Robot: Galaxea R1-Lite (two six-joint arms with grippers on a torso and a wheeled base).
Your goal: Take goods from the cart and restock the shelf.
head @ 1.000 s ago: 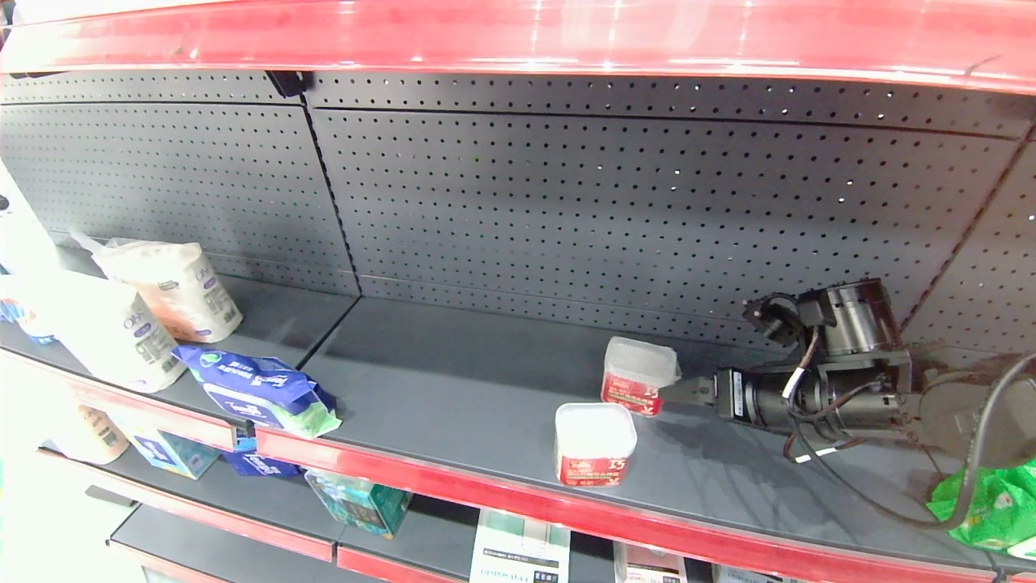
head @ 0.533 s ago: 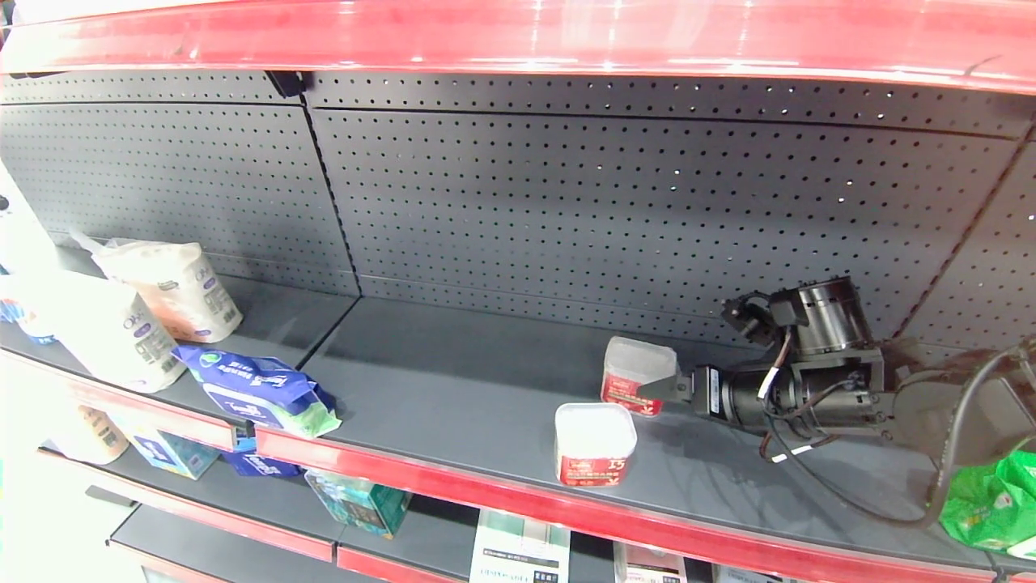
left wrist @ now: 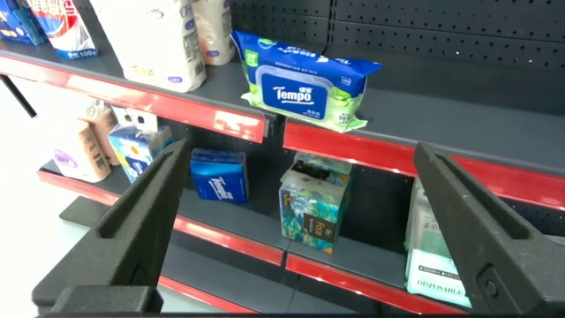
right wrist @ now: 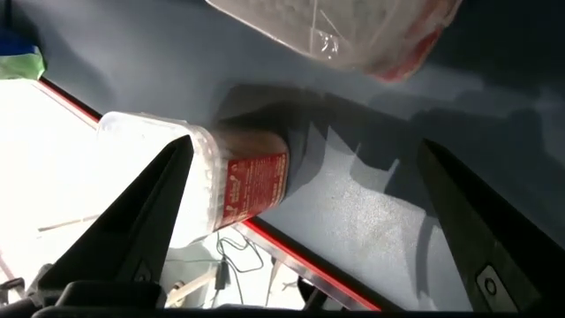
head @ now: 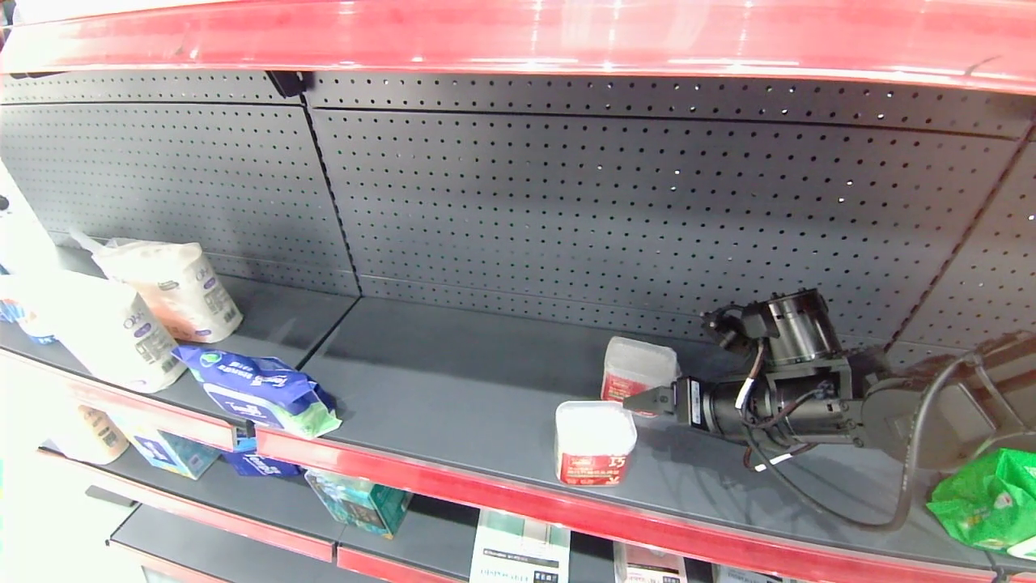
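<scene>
Over on the right of the shelf [head: 453, 380], the right end effector [head: 641, 398] lies low, spread wide and holding nothing, tip near the front tub [head: 595, 441] and back tub [head: 639, 364], both upright, so I'd guess it's there to straighten them.

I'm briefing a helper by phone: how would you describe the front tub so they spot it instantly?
Start at the grey shelf with the red lip. Right of its middle are two white-lidded, red-labelled tubs. The front tub sits by the lip; the rear tub is farther back.
</scene>
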